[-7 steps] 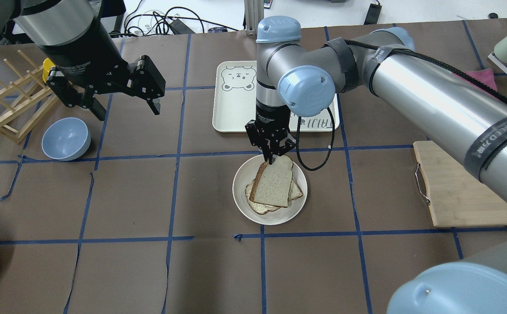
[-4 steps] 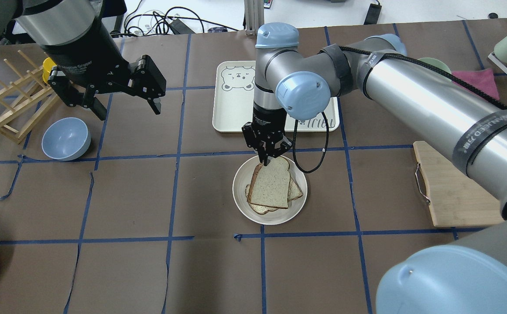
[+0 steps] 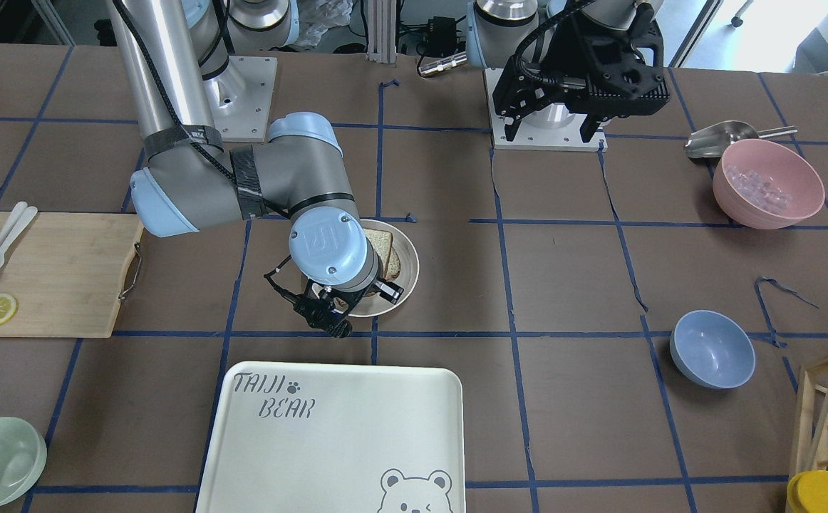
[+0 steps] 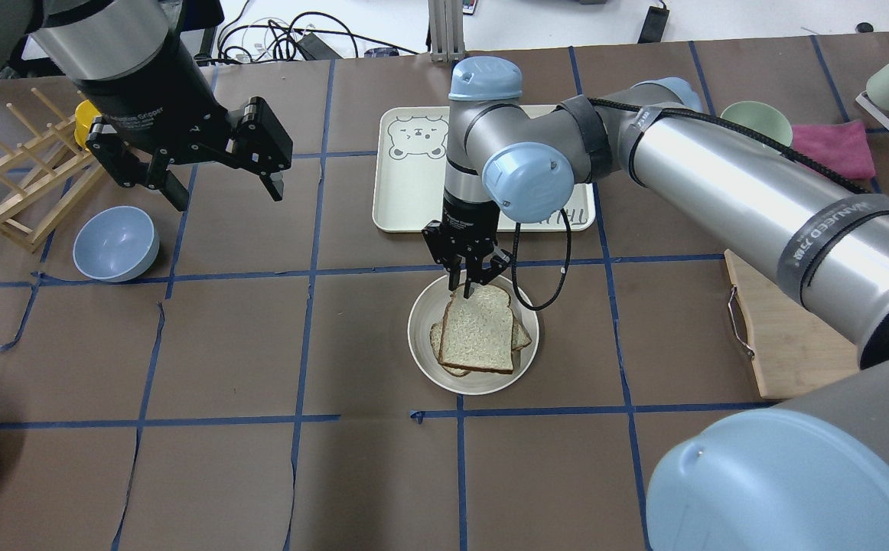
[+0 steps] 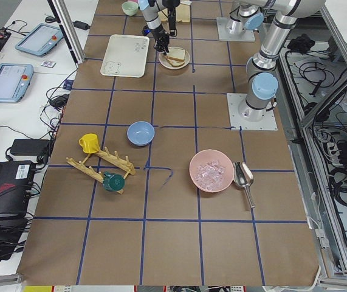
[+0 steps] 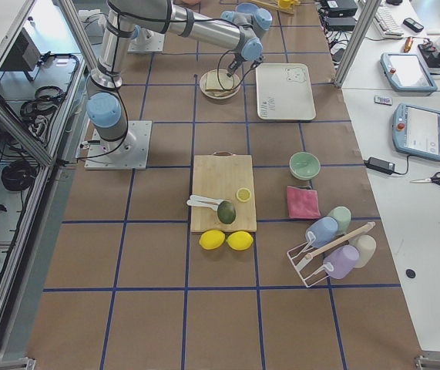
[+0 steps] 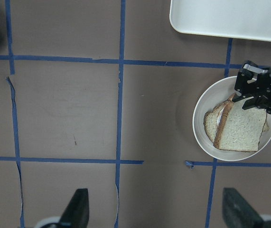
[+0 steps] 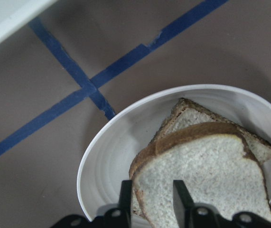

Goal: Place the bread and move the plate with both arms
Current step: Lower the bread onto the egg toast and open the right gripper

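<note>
Both jaws of the right pincer (image 4: 469,289) are opening to let go of the bread (image 4: 479,340) on the plate (image 4: 416,337).

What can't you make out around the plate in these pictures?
Lower slice: mostly covered by the bread in every view.
Right gripper: fingertips hidden by its own wrist in the front-facing view.
Plate: cut off at the right wrist view's bottom edge; tiny in side views.

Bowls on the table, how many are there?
3: a pink bowl by the metal scoop, a blue bowl near the wooden rack, a green bowl beside the pink cloth. Others may be hidden.
</note>
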